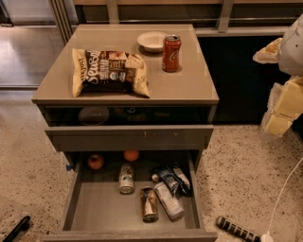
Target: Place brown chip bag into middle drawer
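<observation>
At the right edge of the frame, the gripper (282, 109) is hanging beside the bench (189, 85), apart from the bag; it is wide open. Upper left of centre, the brown chip bag (110, 71) is lying flat on the bench, while the middle drawer (94, 208) is standing open, holding cans (126, 178) and dark packets (173, 179).

Speckled terrazzo floor (241, 160) fills the lower frame, pale with dark flecks. At centre stands the tan-topped, grey-fronted desk (189, 82). Behind it, along the top edge, metal rails (222, 14) run above a dark panel (236, 75) at upper right. At upper left, beyond upright bars (59, 19), a smooth grey floor (23, 52) shines softly. A white cable (283, 191) trails at lower right. The cream end effector (284, 106) hangs at the right edge — well apart from the desk.
</observation>
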`<state>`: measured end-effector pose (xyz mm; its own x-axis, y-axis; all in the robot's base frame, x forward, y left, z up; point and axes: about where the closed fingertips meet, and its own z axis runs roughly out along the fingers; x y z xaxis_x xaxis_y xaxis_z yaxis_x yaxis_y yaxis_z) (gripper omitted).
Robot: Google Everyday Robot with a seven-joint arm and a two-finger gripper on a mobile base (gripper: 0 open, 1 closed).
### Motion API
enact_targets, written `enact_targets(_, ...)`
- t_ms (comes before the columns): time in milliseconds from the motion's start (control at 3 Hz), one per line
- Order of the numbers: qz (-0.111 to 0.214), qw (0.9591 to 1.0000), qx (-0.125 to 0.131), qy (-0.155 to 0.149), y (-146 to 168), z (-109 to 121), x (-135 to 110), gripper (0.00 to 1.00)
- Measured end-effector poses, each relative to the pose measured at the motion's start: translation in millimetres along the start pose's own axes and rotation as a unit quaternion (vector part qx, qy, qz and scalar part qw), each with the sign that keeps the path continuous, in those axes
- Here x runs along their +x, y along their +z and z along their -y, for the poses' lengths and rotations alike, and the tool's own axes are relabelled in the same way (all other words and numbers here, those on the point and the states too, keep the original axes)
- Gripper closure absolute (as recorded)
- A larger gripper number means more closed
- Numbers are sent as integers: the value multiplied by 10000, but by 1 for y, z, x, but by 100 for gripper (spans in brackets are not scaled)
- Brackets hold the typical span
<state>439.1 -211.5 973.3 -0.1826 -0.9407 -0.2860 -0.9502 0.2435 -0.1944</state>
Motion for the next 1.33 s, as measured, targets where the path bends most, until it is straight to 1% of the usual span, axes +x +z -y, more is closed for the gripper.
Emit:
enact_targets(333, 351, 9991, -233, -89, 7, 1, -6, 0)
enact_targets(667, 351, 9991, -233, -89, 7, 1, -6, 0)
enact_targets(1000, 251, 9995, -163, -92, 19, 8, -12, 0)
enact_targets(1333, 176, 9997, -40, -182, 27, 22, -34, 0)
